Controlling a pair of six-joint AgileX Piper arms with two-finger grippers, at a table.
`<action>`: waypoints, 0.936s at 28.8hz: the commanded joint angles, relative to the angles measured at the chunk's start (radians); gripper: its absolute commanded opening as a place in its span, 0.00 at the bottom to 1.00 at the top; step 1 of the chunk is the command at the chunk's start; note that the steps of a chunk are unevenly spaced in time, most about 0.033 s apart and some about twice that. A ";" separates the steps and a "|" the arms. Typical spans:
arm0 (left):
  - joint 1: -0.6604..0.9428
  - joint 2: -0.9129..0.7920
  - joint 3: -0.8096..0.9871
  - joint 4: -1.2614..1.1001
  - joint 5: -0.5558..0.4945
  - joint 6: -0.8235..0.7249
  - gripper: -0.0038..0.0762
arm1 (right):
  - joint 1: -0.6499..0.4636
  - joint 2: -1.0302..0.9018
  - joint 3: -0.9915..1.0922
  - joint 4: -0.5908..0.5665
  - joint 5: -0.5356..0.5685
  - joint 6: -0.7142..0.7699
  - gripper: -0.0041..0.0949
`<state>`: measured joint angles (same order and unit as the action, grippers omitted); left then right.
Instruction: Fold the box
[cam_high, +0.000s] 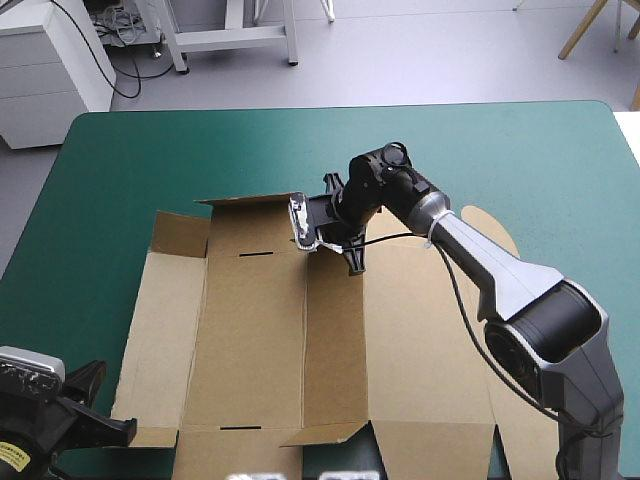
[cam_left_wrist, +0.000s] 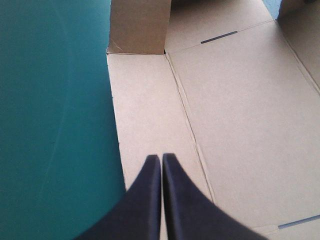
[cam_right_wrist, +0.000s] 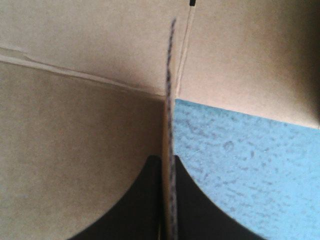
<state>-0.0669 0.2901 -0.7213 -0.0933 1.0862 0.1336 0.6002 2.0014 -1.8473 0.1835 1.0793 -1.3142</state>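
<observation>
Left gripper (cam_left_wrist: 161, 156), clenched empty, is hanging over the left edge of the box (cam_high: 250, 330) beside teal-green cover (cam_left_wrist: 50, 125); right gripper (cam_right_wrist: 169, 159) is pinching its raised flap (cam_right_wrist: 170, 90).

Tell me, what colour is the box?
The box is plain brown. The high view shows it best.

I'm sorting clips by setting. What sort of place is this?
Probably a robotics lab bench: a teal-green table carries a cut brown box, mostly flat, worked by robot hands: the right hand shut on a raised panel, the left hand shut over its side.
</observation>
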 joint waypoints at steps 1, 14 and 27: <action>0.000 0.016 -0.030 -0.014 -0.066 -0.005 0.04 | 0.000 -0.050 -0.034 0.025 0.004 0.030 0.02; 0.000 0.016 -0.030 -0.019 -0.066 -0.005 0.04 | 0.000 -0.055 -0.034 -0.110 -0.021 0.302 0.52; 0.000 0.016 -0.030 -0.019 -0.062 -0.005 0.04 | -0.097 -0.162 -0.034 -0.389 0.094 0.685 0.09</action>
<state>-0.0669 0.2901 -0.7213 -0.0955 1.0838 0.1336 0.5624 1.9412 -1.8473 -0.1864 1.1410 -0.6836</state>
